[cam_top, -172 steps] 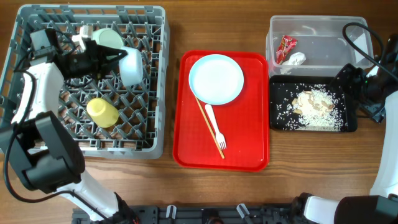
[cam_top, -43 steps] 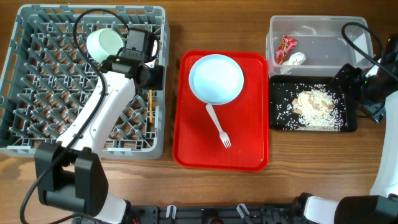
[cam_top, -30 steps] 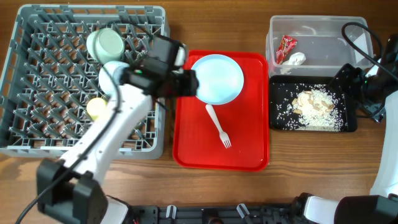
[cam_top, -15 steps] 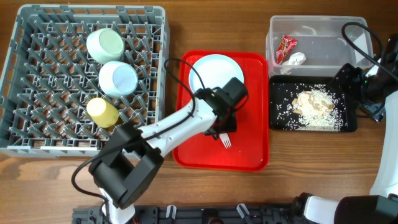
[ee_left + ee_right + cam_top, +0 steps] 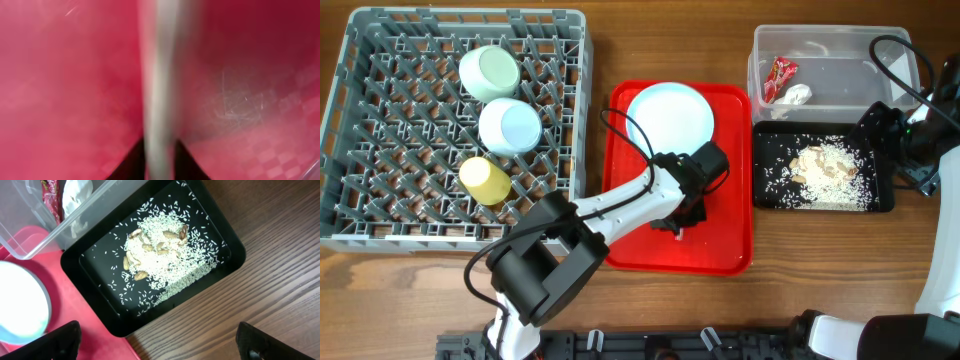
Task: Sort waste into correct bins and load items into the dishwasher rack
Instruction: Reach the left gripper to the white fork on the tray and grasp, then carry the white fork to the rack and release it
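Observation:
My left gripper [image 5: 682,216] is low over the red tray [image 5: 630,240] just below the pale plate [image 5: 669,118]. In the left wrist view its dark fingertips [image 5: 131,169] press on both sides of the blurred white fork handle [image 5: 160,75]. Only the fork's tip [image 5: 676,229] shows from overhead. The grey rack [image 5: 380,235] holds the pale green bowl [image 5: 488,72], pale blue bowl [image 5: 510,125] and yellow cup [image 5: 485,180]. The clear tub [image 5: 840,50] holds the red wrapper [image 5: 780,77] and tissue [image 5: 798,95]. The black tray [image 5: 765,195] holds rice scraps [image 5: 825,168]. My right gripper [image 5: 160,347] is open above the black tray's corner. I cannot make out the wooden sticks.
The right arm [image 5: 920,140] and its cable sit at the table's right edge beside the tub and black tray. The left arm stretches from the front edge across the red tray's left half. Bare wooden tabletop [image 5: 840,270] lies in front of the bins.
My left arm left the rack, swung right over the red tray and came down onto the fork. The blue bowl now stands in the rack and the sticks are off the tray. The right arm is still.

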Robot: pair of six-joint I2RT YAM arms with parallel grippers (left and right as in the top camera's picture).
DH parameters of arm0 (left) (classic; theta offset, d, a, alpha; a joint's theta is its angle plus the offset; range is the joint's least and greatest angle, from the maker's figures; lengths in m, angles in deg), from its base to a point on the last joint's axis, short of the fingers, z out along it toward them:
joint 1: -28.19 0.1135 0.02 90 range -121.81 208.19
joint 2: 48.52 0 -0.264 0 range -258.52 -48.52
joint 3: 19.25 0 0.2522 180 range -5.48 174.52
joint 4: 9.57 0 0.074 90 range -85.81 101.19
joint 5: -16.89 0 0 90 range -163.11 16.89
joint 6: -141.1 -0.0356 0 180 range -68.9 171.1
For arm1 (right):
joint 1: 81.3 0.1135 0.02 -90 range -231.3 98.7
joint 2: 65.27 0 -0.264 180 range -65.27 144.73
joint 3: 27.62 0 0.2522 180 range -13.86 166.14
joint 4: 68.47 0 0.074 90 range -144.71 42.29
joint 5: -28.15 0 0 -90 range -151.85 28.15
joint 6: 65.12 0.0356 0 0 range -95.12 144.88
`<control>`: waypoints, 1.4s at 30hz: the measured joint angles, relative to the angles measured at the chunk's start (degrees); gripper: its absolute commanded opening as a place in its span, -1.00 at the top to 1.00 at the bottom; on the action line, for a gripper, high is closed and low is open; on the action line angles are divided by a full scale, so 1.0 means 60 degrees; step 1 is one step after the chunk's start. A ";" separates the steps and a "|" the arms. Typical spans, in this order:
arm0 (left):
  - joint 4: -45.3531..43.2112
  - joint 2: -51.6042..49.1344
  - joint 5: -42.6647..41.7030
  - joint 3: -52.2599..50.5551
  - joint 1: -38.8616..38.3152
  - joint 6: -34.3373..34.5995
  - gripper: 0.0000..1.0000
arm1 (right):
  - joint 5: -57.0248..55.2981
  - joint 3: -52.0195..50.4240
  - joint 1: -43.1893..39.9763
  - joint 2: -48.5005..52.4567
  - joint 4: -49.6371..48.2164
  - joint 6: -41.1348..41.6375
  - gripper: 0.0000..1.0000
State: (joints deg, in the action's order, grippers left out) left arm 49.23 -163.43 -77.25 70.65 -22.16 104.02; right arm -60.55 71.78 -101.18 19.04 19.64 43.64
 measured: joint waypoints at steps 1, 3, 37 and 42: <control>-0.0004 -0.0022 0.0000 0.0000 0.0000 -0.0004 0.73 | 0.0000 0.0000 0.0000 0.0000 0.0000 0.0000 -1.00; 0.0011 -0.0026 0.0000 0.0000 0.0007 -0.0004 0.73 | 0.0000 0.0000 0.0000 0.0000 0.0000 0.0000 -0.99; 0.0703 0.4401 0.2014 -0.0029 0.5650 -0.5246 0.92 | 0.0025 0.0000 0.0000 0.0000 -0.0004 -0.0004 -1.00; 0.0412 0.3424 0.1989 -0.0029 0.6102 -0.5639 0.92 | 0.0025 0.0000 0.0000 0.0000 -0.0004 0.0000 -1.00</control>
State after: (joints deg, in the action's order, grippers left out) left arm 51.70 -142.89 -65.31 70.48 14.45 70.19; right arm -60.40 71.78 -101.18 19.04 19.62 43.64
